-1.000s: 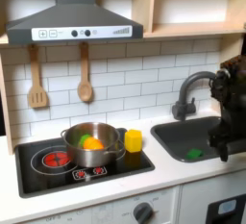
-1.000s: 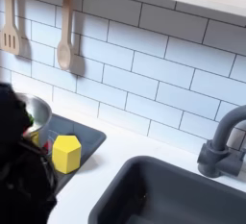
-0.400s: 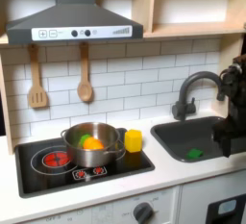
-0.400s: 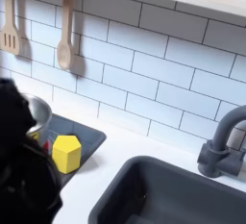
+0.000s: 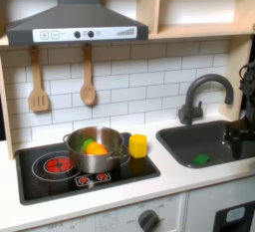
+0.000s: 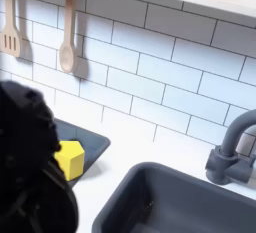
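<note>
— Where is the small flat green piece (image 5: 202, 158) sitting?

— It is lying on the floor of the dark grey sink basin (image 5: 182, 142), toward the front, in the first exterior view. The curved dark grey faucet (image 5: 201, 90) is standing behind it.

— Which way is it pointing?

— Its long axis is running roughly left to right across the first exterior view, flat on the basin floor. It is too small to tell one end from the other.

— And the black gripper (image 5: 240, 134)?

— It is hanging at the first exterior view's right edge, over the right part of the sink. The green piece is lying below it and to the first exterior view's left, near but apart from it.

— Is it gripping anything?

— I cannot tell; the fingers are blurring into a dark mass, so the opening is not showing.

— What else is standing around?

— A yellow block (image 5: 138, 145) is sitting on the black hob (image 5: 45, 184) just beside the silver pot (image 5: 103, 152). In the second exterior view the black arm (image 6: 30, 167) is partly covering that yellow block (image 6: 69, 160).
</note>
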### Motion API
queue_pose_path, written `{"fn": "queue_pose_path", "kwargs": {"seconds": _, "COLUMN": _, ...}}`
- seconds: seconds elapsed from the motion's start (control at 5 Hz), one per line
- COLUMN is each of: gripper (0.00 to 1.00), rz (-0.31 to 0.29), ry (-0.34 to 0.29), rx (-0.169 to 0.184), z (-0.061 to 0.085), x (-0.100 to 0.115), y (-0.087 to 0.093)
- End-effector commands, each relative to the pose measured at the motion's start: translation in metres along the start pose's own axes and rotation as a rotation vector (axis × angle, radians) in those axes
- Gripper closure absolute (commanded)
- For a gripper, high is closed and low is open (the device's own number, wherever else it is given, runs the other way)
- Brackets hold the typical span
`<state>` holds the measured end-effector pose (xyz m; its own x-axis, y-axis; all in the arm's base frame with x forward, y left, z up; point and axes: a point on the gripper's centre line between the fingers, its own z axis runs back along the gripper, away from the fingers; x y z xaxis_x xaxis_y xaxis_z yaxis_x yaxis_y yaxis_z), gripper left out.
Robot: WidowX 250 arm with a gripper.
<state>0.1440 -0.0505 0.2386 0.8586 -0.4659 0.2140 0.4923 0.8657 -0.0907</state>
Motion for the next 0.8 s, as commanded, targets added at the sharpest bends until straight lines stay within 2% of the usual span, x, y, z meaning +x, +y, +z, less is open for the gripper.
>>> {"fn": "queue_pose_path", "kwargs": {"seconds": 0.0, "gripper": 0.0, "rz": -0.089, "ry": -0.015, "rx": -0.067, "z": 0.003, "x": 0.008, "y": -0.028}}
{"fn": "queue_pose_path", "kwargs": {"seconds": 0.2, "gripper": 0.0, "rz": -0.107, "ry": -0.014, "rx": -0.118, "z": 0.003, "x": 0.017, "y": -0.045}}
{"fn": "queue_pose_path", "kwargs": {"seconds": 0.4, "gripper": 0.0, "rz": -0.13, "ry": -0.022, "rx": -0.146, "z": 0.004, "x": 0.029, "y": -0.065}}
{"fn": "queue_pose_path", "kwargs": {"seconds": 0.6, "gripper": 0.0, "rz": -0.14, "ry": -0.028, "rx": -0.128, "z": 0.004, "x": 0.04, "y": -0.078}}
